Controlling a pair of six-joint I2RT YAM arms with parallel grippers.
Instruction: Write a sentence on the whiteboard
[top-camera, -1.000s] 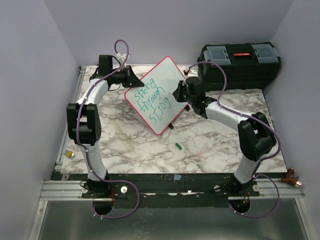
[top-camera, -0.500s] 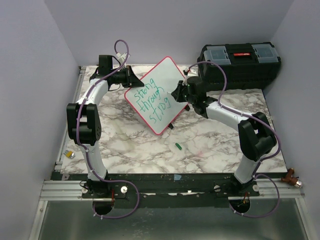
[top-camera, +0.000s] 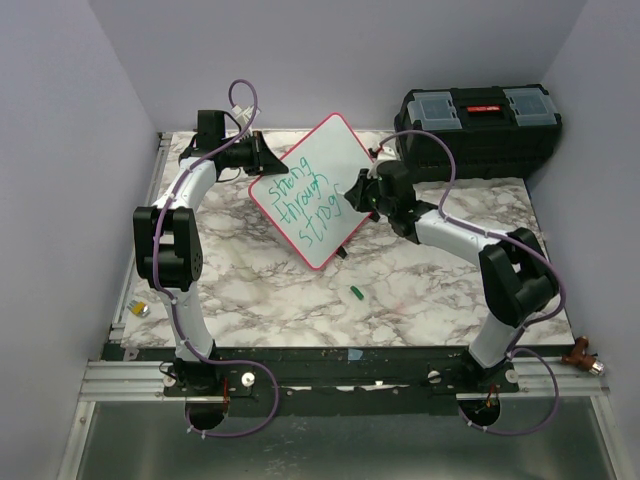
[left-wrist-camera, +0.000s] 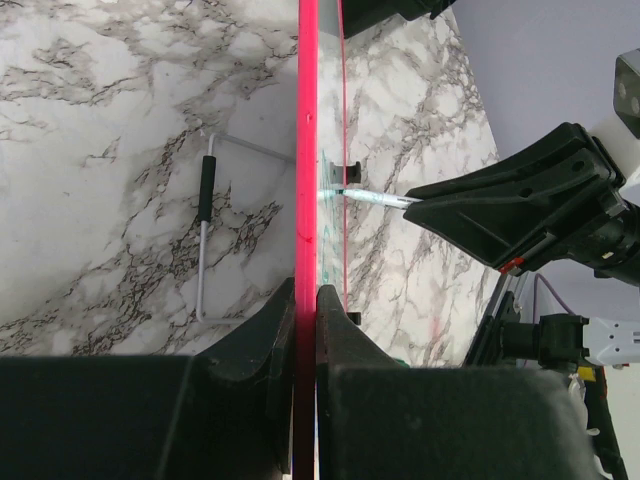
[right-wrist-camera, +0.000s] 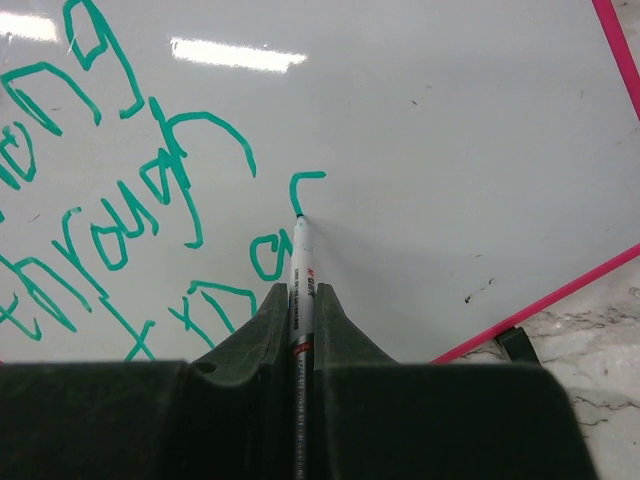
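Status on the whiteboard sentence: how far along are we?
Done: green handwritten sentence shows two full lines on the pink-framed glossy white whiteboard. In hand: left gripper clamps the board's edge; right gripper holds a slim white marker, tip on the board partway through the third line. Left: finishing that word.

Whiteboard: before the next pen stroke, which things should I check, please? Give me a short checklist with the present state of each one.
1. The left gripper is shut on the edge of the whiteboard: ok.
2. The right gripper is shut on the marker: ok.
3. The marker tip touches the board at the end of the newest stroke: ok.
4. The strokes of the sentence are solid green, so the ink flows: ok.
5. Bare white surface beyond the tip for more letters: ok.
6. The board's lower corner rests firmly on the table: cannot tell.
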